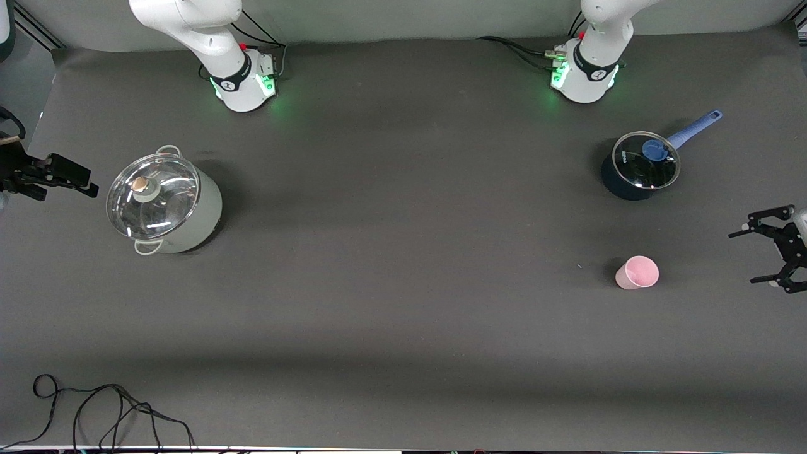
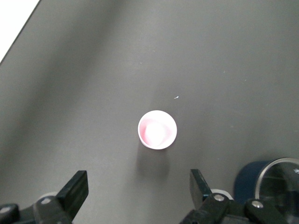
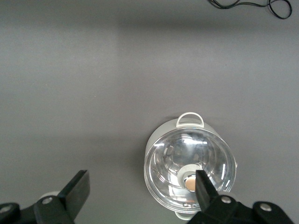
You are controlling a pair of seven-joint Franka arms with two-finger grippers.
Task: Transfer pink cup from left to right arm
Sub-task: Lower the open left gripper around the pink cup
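Pink cup (image 1: 637, 272) upright on the dark table mat (image 1: 403, 284), mouth up, inside looking empty. Toward the left arm's end of the table, nearer to the front camera than the blue saucepan (image 1: 638, 167). Free-standing, touched by nothing.

Left gripper (image 1: 766, 256) up in the air over the table edge at the left arm's end, well apart from the pink cup. Fingers spread wide, nothing between them. In the left wrist view, pink cup (image 2: 157, 129) seen from above, lying in line with the gap of the left gripper (image 2: 139, 189) but apart from both fingers (image 2: 77, 191). Rim of the blue saucepan (image 2: 275, 186) cut off at that picture's corner.

Blue saucepan farther from the front camera than the pink cup, glass lid (image 1: 648, 161) on it with a blue knob, long blue handle (image 1: 695, 129) pointing away from the cup toward the table's corner.

Right gripper (image 1: 60, 180) waiting in the air at the right arm's end, far from the pink cup, beside the large pale pot (image 1: 165, 202). Hard to read in the front view, possibly foreshortened; in the right wrist view, fingers (image 3: 77, 189) of the right gripper (image 3: 140, 189) set wide apart and holding nothing, over the large pale pot (image 3: 189, 168).

Large pale pot far from the pink cup, at the right arm's end, glass lid (image 1: 153, 196) on it with a light knob, two loop handles. Loose black cable (image 1: 101, 410) on the mat, nearer to the front camera than the large pale pot, far from the pink cup.
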